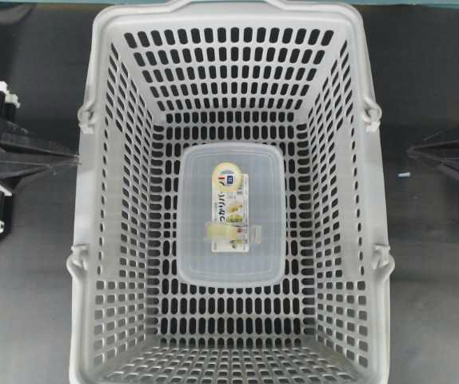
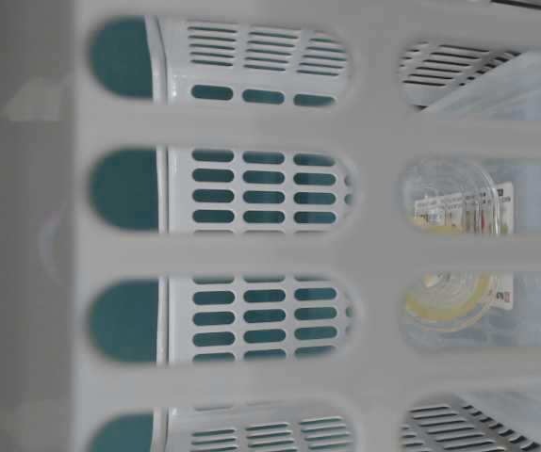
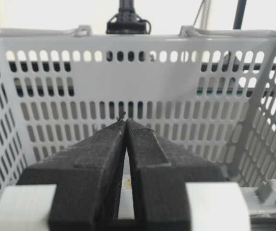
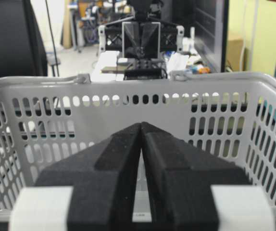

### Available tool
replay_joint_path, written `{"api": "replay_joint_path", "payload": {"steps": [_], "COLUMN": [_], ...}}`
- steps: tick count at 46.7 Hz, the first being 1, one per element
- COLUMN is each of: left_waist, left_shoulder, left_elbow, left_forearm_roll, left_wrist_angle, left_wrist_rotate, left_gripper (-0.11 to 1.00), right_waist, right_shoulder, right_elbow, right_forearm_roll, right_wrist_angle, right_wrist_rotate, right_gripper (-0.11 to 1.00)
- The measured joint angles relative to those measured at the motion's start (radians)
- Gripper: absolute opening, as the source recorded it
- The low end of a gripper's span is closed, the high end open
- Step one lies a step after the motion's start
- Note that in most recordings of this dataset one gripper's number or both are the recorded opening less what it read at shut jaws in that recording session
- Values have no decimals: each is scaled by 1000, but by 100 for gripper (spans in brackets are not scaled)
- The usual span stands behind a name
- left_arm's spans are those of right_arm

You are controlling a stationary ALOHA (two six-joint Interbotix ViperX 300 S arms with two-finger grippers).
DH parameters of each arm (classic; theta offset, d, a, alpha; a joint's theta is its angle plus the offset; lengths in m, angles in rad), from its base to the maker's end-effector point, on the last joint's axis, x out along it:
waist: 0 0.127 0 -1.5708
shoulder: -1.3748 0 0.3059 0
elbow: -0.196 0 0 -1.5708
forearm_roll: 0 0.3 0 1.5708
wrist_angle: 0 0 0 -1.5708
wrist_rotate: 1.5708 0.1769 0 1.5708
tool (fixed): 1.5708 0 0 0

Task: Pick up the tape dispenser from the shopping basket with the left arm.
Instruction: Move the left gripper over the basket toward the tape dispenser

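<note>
Left end effector (image 3: 126, 126) closed, empty, outside the shopping basket (image 3: 143, 89).

Large light-grey slotted plastic shopping basket (image 1: 109, 336) runs off the overhead view's bottom edge; at table level its blurred wall slats hide most of the big clear plastic tub (image 2: 525, 188).

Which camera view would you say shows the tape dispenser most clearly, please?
The overhead exterior view: the tape dispenser lies unobstructed atop the clear tub. The table-level view shows it only through wall slots. Neither wrist view shows more than a sliver of it.
</note>
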Motion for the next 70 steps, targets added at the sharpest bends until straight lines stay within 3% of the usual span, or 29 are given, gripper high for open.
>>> {"api": "replay_joint_path", "payload": {"steps": [4,10,14,22,28,33,38,43,47,52,57,70], "left_waist": [2,8,9,11,11,11,9,11,11,5,-21,-48], "left_shoulder": [2,6,12,15,31,75,149,230,314,420,537,828], "left_elbow": [0,0,0,-9,-78,-192,-321,-437,-534,-624,-707,-893], "left_forearm_roll": [20,37,38,38,38,38,38,38,38,40,40,40], "left_wrist_angle": [3,5,5,6,41,164,353,531,657,769,859,1054], "left_wrist_rotate": [-18,-57,-72,-74,-72,-69,-69,-69,-69,-71,-63,-54], "left_gripper": [0,2,9,40,36,26,24,31,46,72,88,89], "right_waist": [0,0,0,0,-3,-11,-14,-15,-15,-15,-15,-17], "right_shoulder": [-2,-2,0,-3,-12,-29,-46,-66,-78,-92,-100,-103], "right_elbow": [2,3,3,3,3,2,2,-6,-8,-11,-11,-12], "right_forearm_roll": [2,15,17,17,17,17,18,18,17,18,18,17], "right_wrist_angle": [0,5,9,11,11,11,21,51,78,106,124,132], "right_wrist_rotate": [0,18,32,34,34,34,35,35,35,35,35,35], "right_gripper": [0,1,6,23,27,31,45,67,75,75,75,75]}}
